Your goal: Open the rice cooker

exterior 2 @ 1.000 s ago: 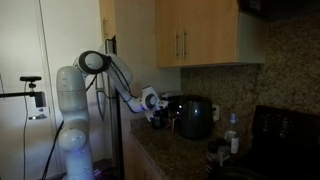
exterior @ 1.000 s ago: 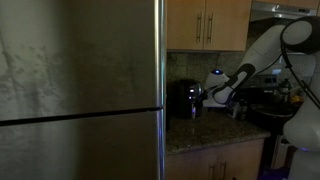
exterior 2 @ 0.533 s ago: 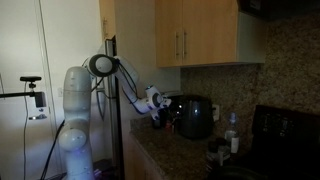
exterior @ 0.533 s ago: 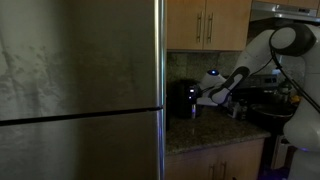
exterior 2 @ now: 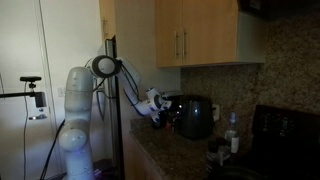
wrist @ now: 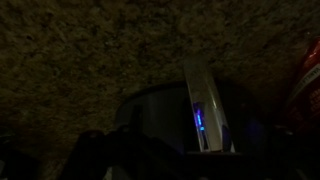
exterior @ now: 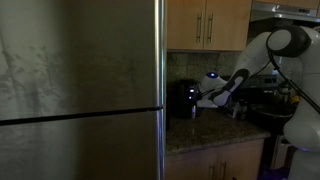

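Cooker (exterior 2: 195, 116) stands upright on the counter (exterior: 205, 133) beneath the cabinets (exterior 2: 195, 35), lid down. In the wrist view its blue-lit strip faces the camera. From a raised elbow the arm slopes down, gripper (exterior 2: 160, 117) just beside the cooker. Its fingers are spread wide.

The white arm (exterior 2: 76, 110) stands upright from its base, bends at a raised elbow (exterior 2: 103, 66) and slopes down and forward to the wrist (exterior: 215, 82). The gripper (exterior 2: 163, 113) reaches out low, tilted steeply down; its jaws are parted wide
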Controlling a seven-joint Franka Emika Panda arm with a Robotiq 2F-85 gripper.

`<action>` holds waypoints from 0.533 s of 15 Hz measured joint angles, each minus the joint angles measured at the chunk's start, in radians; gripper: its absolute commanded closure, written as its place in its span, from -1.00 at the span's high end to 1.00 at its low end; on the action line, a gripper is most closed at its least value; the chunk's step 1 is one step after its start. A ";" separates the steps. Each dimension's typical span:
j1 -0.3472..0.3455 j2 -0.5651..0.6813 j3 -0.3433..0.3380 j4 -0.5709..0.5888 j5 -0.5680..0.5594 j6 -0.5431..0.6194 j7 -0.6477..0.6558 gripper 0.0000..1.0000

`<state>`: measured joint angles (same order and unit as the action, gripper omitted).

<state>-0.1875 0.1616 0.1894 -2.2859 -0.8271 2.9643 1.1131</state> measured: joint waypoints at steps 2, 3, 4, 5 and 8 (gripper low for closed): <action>0.008 0.023 -0.009 0.020 -0.053 0.000 0.057 1.00; 0.015 0.034 -0.015 0.033 -0.082 0.001 0.090 0.75; 0.021 0.042 -0.022 0.045 -0.111 0.002 0.123 0.49; 0.028 0.050 -0.029 0.057 -0.144 0.004 0.156 0.31; 0.053 0.067 -0.055 0.093 -0.264 0.009 0.275 -0.21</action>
<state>-0.1347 0.2291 0.1344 -2.1926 -1.0913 2.9729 1.3877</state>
